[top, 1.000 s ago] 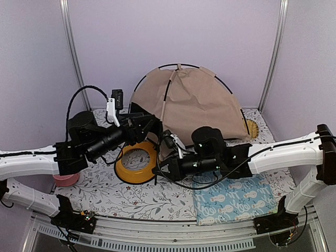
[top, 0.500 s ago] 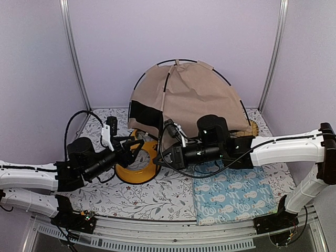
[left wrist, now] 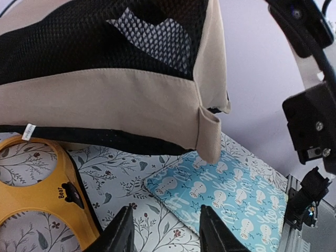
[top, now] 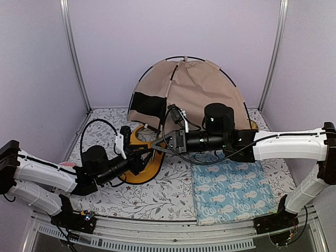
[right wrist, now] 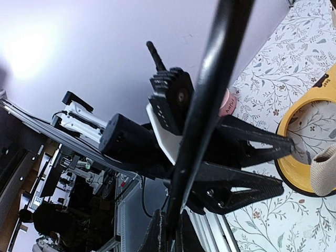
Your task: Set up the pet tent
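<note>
**Pet tent domed, near edge left to settle**

Nearest the arms, a flat blue mat point(top: 233, 191) printed with snowmen lies on the floral table cover point(top: 157, 202). The left gripper point(left wrist: 168, 233), fingers apart and holding nothing, hovers low over a smooth yellow bowl tray point(left wrist: 47, 197) with round cut-outs. Just beyond, the right gripper point(right wrist: 169, 233) is pinched tight on a thin, glossy black pole point(right wrist: 210, 89). At the back of the table the pet tent point(top: 199, 94) stands as a dome of tan canvas and black mesh, poles arched. The raising looks largely done. Its near hem hangs clear of the table, so seating it flat appears to remain.
</note>
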Robot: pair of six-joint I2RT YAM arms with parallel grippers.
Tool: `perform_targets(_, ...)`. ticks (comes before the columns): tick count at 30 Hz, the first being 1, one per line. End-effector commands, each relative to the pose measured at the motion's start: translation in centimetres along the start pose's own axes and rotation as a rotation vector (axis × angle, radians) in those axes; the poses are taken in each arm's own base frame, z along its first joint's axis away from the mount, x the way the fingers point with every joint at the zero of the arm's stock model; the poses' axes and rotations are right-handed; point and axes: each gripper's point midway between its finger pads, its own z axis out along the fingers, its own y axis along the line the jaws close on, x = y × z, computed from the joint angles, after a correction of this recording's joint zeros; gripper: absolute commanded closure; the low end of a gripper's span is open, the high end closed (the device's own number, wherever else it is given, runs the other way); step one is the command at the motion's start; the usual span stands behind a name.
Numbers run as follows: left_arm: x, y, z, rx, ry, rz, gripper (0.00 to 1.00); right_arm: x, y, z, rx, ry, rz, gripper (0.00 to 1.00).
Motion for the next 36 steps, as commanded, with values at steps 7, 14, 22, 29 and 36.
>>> perform_targets(7, -1.4, -3.4, 1.2, 0.090, -0.171, 0.084, 0.67, -3.8, 1.6, 0.1, -0.050, -0.103, 0.012, 1.00)
perform_targets(14, -1.7, -3.7, 1.7, 0.079, -0.202, 0.094, 0.69, -3.9, 1.5, 0.1, -0.048, -0.108, 0.024, 1.00)
perform_targets(22, -2.9, -3.3, 2.3, 0.020, -0.237, 0.130, 0.69, -3.9, 1.7, 0.4, -0.056, -0.100, 0.026, 1.00)
perform_targets(29, -2.3, -3.4, 3.1, 0.018, -0.208, 0.137, 0.69, -3.8, 1.6, 0.3, -0.051, -0.101, 0.028, 1.00)
perform_targets(36, -1.6, -2.6, 3.7, -0.011, -0.190, 0.120, 0.70, -3.8, 1.6, 0.4, -0.053, -0.097, 0.031, 1.00)
